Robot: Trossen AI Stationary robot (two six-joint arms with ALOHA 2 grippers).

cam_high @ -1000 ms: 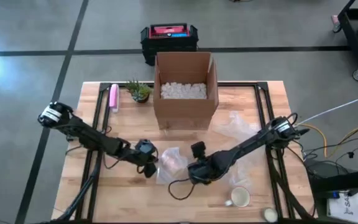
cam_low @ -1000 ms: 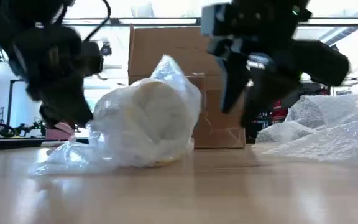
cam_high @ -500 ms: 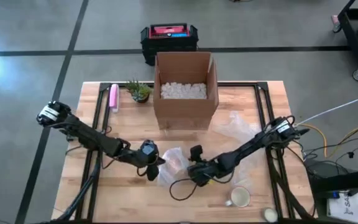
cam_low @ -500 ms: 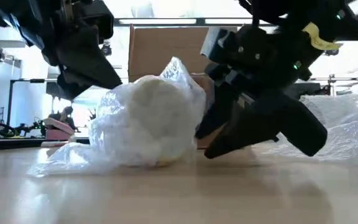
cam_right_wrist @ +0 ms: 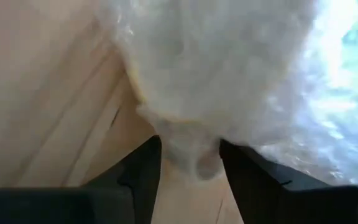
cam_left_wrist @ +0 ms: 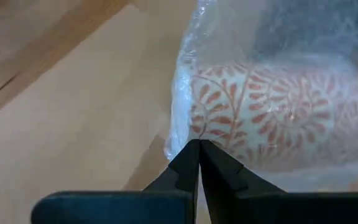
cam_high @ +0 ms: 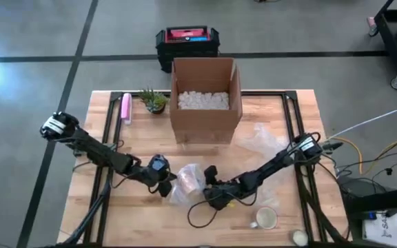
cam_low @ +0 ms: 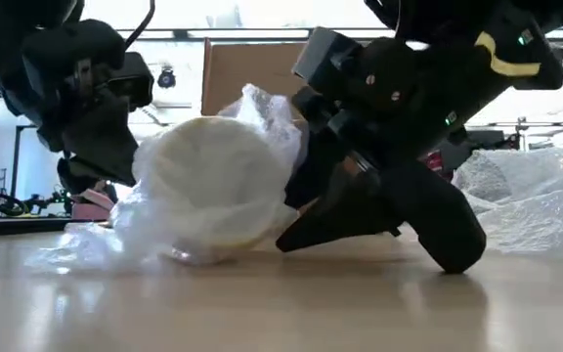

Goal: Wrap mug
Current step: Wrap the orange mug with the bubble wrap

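The mug [cam_left_wrist: 278, 118], white with an orange leaf pattern, lies on its side inside clear bubble wrap [cam_high: 187, 180] in the middle of the table. My left gripper [cam_high: 164, 182] is shut at the bundle's left side, low over the table. My right gripper [cam_high: 208, 187] is open at the bundle's right side, its fingers level with the tabletop. A bulge of wrap [cam_right_wrist: 197, 158] reaches into the gap between them. In the low view a round end of the bundle [cam_low: 208, 191] faces the near edge. My left gripper meets the wrap's loose edge [cam_left_wrist: 180, 144] at the mug's lower side with its shut fingertips, coming level from the table's left. Whether a layer is caught between them cannot be told. My right gripper comes level from the table's right, and one finger [cam_low: 306, 210] lies against the wrap at the bundle's right side. The bundle rests on the table.
An open cardboard box [cam_high: 205, 110] with white packing peanuts stands at the far middle. A small plant [cam_high: 155, 101] and a pink object [cam_high: 125, 107] stand to its left. Loose bubble wrap [cam_high: 264, 141] lies at the right. A second mug [cam_high: 265, 219] stands near the front edge.
My right gripper has come down and moved toward the table's left, against the bundle. The wrapped mug has shifted a little leftward and turned, so a round end now faces the near edge. My left gripper moved toward the bundle, then drew back slightly.
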